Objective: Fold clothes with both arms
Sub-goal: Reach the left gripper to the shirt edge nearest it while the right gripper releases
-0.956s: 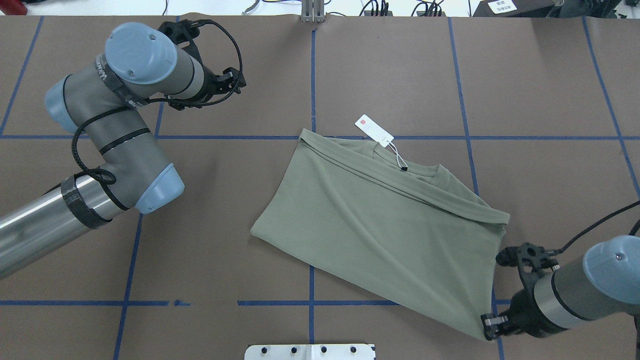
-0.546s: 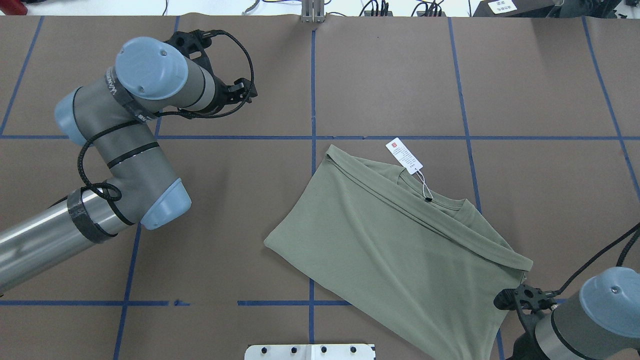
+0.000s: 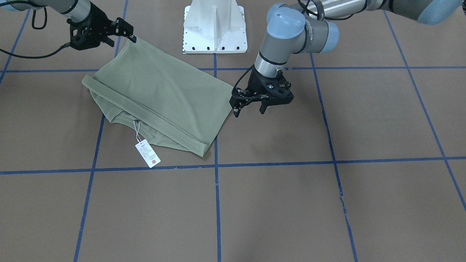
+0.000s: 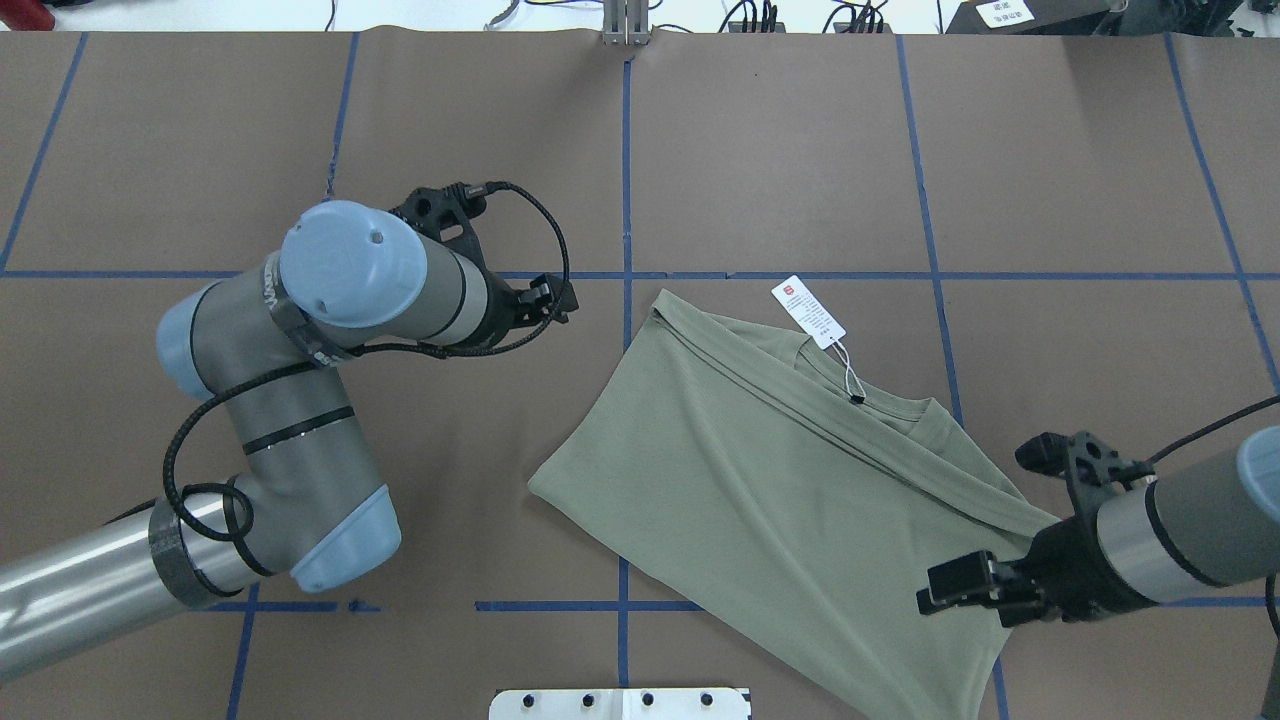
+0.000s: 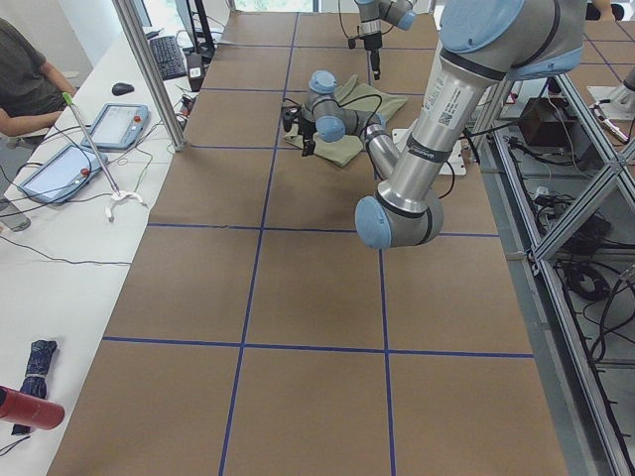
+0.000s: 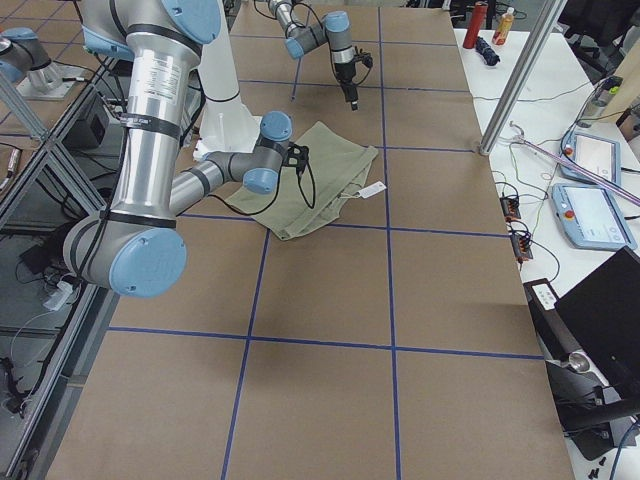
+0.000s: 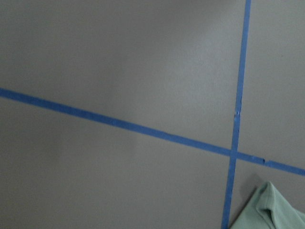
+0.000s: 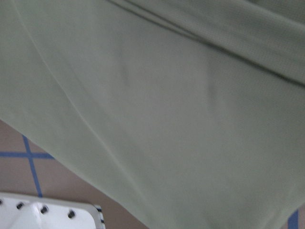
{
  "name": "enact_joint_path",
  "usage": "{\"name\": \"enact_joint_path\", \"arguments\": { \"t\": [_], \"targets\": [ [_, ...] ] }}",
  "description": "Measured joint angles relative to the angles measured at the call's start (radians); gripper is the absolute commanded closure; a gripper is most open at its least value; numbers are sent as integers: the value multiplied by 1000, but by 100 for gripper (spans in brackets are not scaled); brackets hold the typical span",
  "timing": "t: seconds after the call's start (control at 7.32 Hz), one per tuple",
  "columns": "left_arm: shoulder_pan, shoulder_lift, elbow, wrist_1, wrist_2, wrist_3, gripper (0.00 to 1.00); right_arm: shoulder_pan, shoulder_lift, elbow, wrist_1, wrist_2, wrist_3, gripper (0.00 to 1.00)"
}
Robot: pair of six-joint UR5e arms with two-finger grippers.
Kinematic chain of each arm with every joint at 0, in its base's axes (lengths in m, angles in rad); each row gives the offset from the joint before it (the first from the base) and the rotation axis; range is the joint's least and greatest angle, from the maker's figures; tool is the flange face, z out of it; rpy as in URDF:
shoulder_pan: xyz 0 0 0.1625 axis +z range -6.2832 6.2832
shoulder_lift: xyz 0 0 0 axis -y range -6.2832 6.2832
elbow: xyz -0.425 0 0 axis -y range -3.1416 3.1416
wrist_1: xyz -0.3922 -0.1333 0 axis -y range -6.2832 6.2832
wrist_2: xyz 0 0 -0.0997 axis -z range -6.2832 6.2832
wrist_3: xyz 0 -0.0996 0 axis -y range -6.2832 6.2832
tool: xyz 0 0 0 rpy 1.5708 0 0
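Shirt (image 4: 790, 500), folded, lies on the surface (image 4: 1050, 180), one corner just released by our right end effector (image 3: 125, 32). Our left end effector (image 3: 250, 107), open and empty, hovers just beside the opposite edge. A lone pull may drag it askew and undo the fold.

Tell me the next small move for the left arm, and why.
Probably ease the left gripper sideways toward the shirt and lower it onto the nearest corner. Its jaws stand open over bare table, just beside the cloth, while the right gripper seems to have released the opposite corner, so the fold awaits a new grip.
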Motion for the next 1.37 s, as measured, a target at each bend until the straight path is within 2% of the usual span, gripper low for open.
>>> {"name": "enact_joint_path", "arguments": {
  "t": [0.41, 0.55, 0.68, 1.09, 1.37],
  "targets": [
    [164, 34, -2, 1, 29, -198, 1, 120, 54, -31, 20, -16, -4, 0],
    [180, 33, 11, 1, 42, -217, 12, 128, 75, -46, 21, -25, -4, 0],
    [180, 33, 18, 1, 48, -224, 29, 131, 87, -56, 21, -30, -4, 0],
    [172, 32, 26, 0, 61, -227, 100, 134, 93, -69, 21, -34, -5, 0],
    [172, 32, 30, -1, 69, -219, 100, 135, 92, -71, 21, -34, -5, 0]
  ]
}}
